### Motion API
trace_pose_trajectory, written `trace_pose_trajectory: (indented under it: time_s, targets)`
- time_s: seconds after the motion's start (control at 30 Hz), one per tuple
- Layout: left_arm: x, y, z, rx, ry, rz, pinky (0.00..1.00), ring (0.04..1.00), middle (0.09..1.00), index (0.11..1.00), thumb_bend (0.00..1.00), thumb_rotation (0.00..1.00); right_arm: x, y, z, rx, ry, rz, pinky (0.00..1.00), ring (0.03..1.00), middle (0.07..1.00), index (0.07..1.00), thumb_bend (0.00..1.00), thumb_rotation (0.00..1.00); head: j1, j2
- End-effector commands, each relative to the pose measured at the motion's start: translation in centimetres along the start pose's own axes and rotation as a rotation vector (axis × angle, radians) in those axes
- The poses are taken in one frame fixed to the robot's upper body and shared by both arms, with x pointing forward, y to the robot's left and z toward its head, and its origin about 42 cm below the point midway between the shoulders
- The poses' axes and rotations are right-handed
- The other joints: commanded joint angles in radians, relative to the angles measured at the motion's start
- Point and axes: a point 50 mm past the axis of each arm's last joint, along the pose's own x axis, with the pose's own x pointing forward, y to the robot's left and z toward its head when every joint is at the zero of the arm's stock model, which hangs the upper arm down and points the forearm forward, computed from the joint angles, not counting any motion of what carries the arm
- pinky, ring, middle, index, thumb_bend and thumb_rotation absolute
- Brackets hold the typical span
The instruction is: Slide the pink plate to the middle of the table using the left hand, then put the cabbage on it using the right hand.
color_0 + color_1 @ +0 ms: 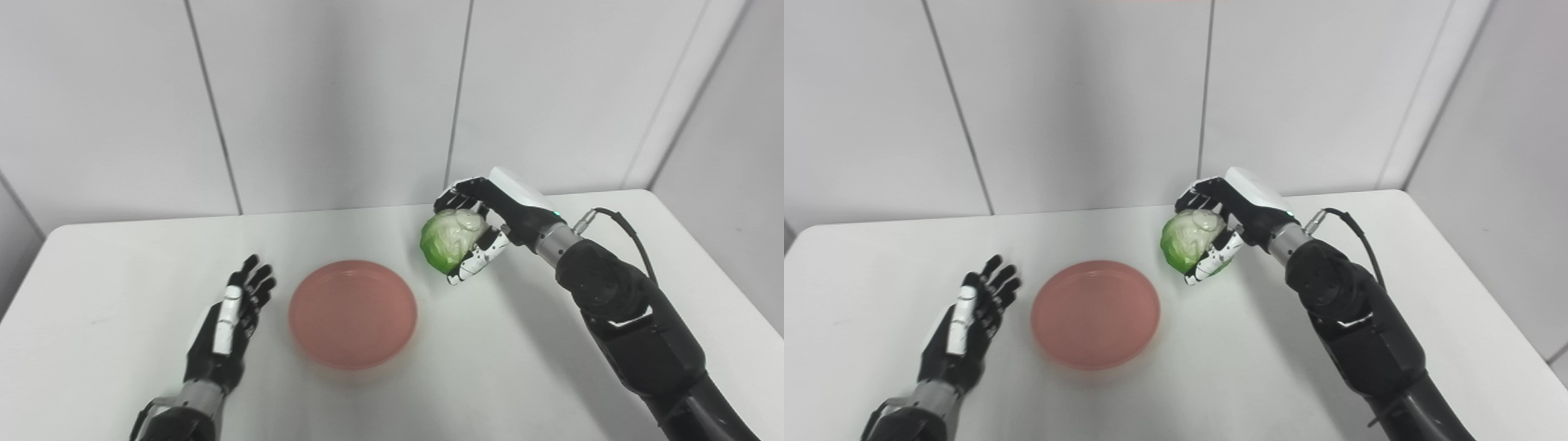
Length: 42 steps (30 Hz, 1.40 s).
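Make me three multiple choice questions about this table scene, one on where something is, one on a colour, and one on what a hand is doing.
1. Where is the cabbage?
A. On the plate
B. In the right hand, right of the plate
C. Under the left hand

2. What colour is the plate?
A. Pink
B. Blue
C. Yellow

3. What is the state of the left hand?
A. Shut on the plate
B. Shut on the cabbage
C. Open, holding nothing

Answers:
1 B, the right hand has its fingers wrapped around it.
2 A, it reads pink against the white table.
3 C, its fingers are spread beside the plate.
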Motion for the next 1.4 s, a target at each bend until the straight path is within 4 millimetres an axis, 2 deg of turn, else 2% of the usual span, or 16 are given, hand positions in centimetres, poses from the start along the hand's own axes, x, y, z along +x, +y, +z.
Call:
trace_pose_trajectory:
  time_s: [0.0, 0.27, 0.43, 0.9, 1.13, 1.37]
  targets:
    - [0.0, -2.1, -2.6, -0.019, 0.147, -0.049, 0.99, 0.95, 0.954, 0.953, 0.65, 1.0, 1.2, -1.4, 2.4, -0.032, -0.106, -0.031, 0.4, 0.432, 0.454, 0.512, 0.53, 0.0, 0.023, 0.002]
    - [0.7, -3.4, -2.5, -0.025, 0.153, -0.061, 1.0, 0.951, 0.962, 0.958, 0.61, 1.0, 3.1, 1.1, 4.9, -0.014, -0.176, 0.04, 0.39, 0.43, 0.454, 0.51, 0.53, 0.0, 0.089, 0.006]
    - [0.9, -3.9, -2.3, -0.016, 0.143, -0.066, 0.99, 0.945, 0.955, 0.957, 0.58, 1.0, 3.9, 2.7, 5.6, 0.007, -0.201, 0.072, 0.4, 0.439, 0.459, 0.508, 0.53, 0.0, 0.104, 0.008]
    - [0.9, -4.7, -1.8, 0.004, 0.146, -0.067, 0.95, 0.936, 0.95, 0.957, 0.58, 1.0, 5.8, 6.9, 4.5, 0.021, -0.198, 0.142, 0.41, 0.454, 0.464, 0.502, 0.53, 0.0, 0.125, 0.026]
    - [0.9, -4.9, -1.6, -0.003, 0.152, -0.074, 0.96, 0.951, 0.96, 0.966, 0.59, 1.0, 6.4, 8.1, 4.2, 0.021, -0.191, 0.17, 0.44, 0.477, 0.481, 0.491, 0.53, 0.0, 0.129, 0.032]
    - [0.9, -4.9, -1.6, 0.002, 0.157, -0.073, 0.96, 0.955, 0.963, 0.97, 0.59, 1.0, 6.8, 9.0, 3.9, 0.011, -0.182, 0.186, 0.43, 0.471, 0.466, 0.505, 0.53, 0.0, 0.132, 0.04]
